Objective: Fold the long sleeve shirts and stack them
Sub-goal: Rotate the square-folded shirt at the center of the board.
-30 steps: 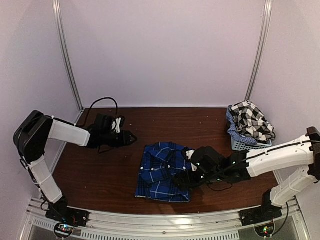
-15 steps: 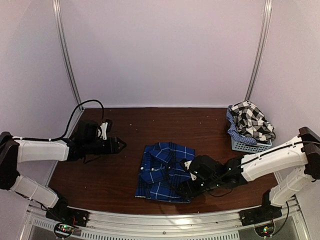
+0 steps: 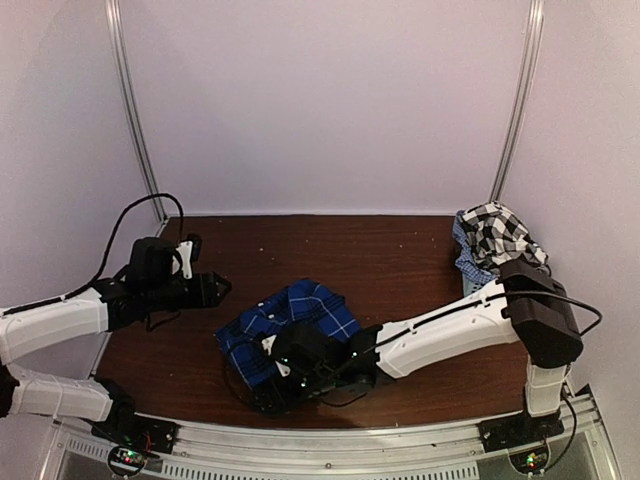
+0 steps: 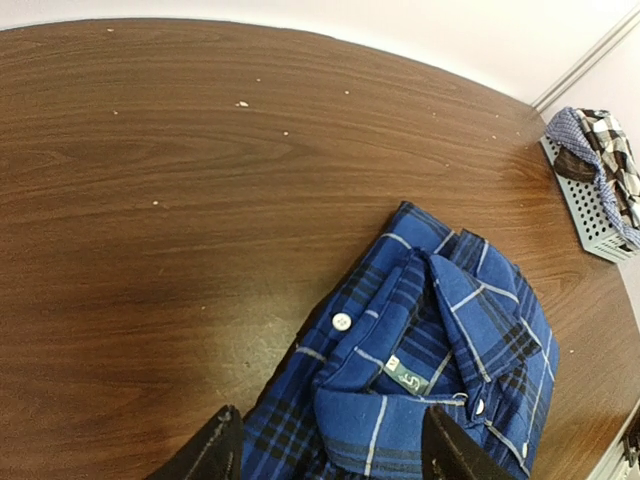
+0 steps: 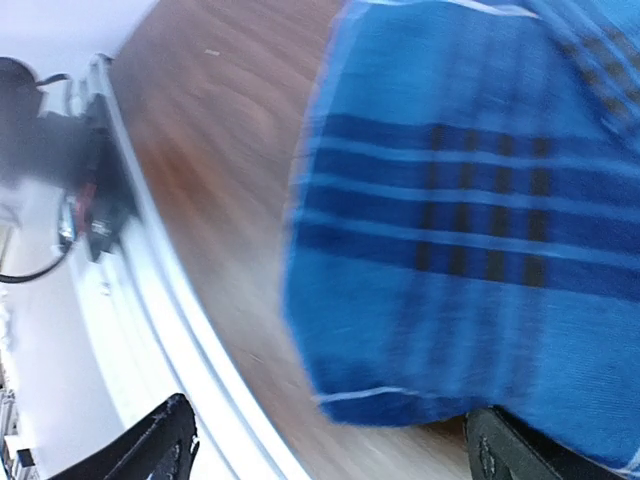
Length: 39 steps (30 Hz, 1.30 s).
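Your royal-blue plaid button-up shirt (image 3: 288, 318) lies as a compact folded bundle on the dark wood bench (image 3: 400, 250), left of centre & toward the near edge. The left wrist view shows collar & size tag facing up. The folds look loose, not squared, so I'd judge this fold approx. done but due a tidy.

The right end effector (image 5: 330, 415) sits low at the bundle's near edge, w/ the arm stretched across the bench to reach it. Its fingers are spread wide; the hem lies btwn them and nothing is pinched. That view's blurred, so I can't tell if a finger is under the cloth or just beside it. Low + wide reads as a nudge or scoop posture, i.e. positioning the bundle, not lifting it.

The left end effector (image 4: 328, 425) hangs near the shirt's left side, fingers apart w/ nothing in them. It's prob. parked clear to give the right arm room, yet near enough to pin a corner.

The black-and-white checked shirt (image 3: 500, 240) is heaped unfolded on the small pale plastic mesh basket (image 3: 480, 291) at the far right, well apart from the blue one. So you're halfway at best: it needs fetching, folding, stacking. Watch the blue bundle near the bench edge; a push could undo the fold.
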Motion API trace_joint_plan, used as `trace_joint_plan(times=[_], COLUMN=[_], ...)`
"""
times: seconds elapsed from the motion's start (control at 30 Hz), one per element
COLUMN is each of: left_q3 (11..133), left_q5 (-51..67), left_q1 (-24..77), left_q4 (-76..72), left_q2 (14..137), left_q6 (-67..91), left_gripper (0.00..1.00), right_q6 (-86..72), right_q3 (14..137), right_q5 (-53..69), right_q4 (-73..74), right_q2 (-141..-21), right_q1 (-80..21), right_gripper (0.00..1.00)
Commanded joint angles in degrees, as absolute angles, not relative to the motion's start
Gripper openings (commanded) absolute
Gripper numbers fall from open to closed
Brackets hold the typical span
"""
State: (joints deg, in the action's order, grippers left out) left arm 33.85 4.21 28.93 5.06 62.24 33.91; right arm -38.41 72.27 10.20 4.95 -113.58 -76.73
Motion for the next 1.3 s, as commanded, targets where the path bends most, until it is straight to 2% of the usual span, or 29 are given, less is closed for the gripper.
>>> trace_joint_plan(times=[0.0,0.13,0.23,0.4,0.5,0.57,0.73,0.83,0.97,1.1,1.27], left_q3=[32.22,29.54,25.83,18.61,14.88,12.7,11.71,12.27,13.7,17.66,23.57], left_q5=[-1.11,-0.03,5.12,9.0,9.51,10.33,12.61,13.41,14.31,14.31,13.08], left_q1=[29.0,29.0,29.0,30.89,32.84,33.93,34.97,35.07,35.07,35.07,34.78], left_q4=[10.08,10.19,8.9,4.99,2.61,-0.33,-6.89,-10.18,-14.53,-15.94,-15.68], left_q2=[58.72,56.09,53.91,47.85,44.57,44.28,51.0,56.66,63.08,70.1,78.18], left_q6=[33.43,35.95,39.18,47.92,52.26,54.34,55.35,54.75,53.29,49.99,46.11], left_gripper=[0.63,0.65,0.65,0.66,0.67,0.71,0.72,0.64,0.43,0.28,0.18], right_q6=[-34.12,-33.34,-33.38,-31.87,-30.01,-28.7,-26.69,-26.41,-27.45,-28.98,-31.66], right_q3=[78.32,74.56,69.19,63.91,61.57,61.14,60.6,59.73,56.99,53.1,47.51], right_q5=[11.73,8.68,5.84,2.5,2.97,4.06,8.68,11.66,15.82,17.58,19.15], right_q4=[7.03,9.57,10.54,12.85,12.11,11.71,9.52,7.74,4.2,0.58,-4.64], right_q2=[-114.75,-109.51,-103.35,-96.05,-95.11,-95.88,-99.03,-100.08,-100.58,-100.33,-98.44], right_q1=[-76.96,-75.03,-72.28,-64.98,-58.83,-55.73,-50.84,-49.86,-49.9,-49.92,-50.35], right_gripper=[0.96,0.97,0.98,0.97,0.96,0.95,0.92,0.87,0.76,0.63,0.51])
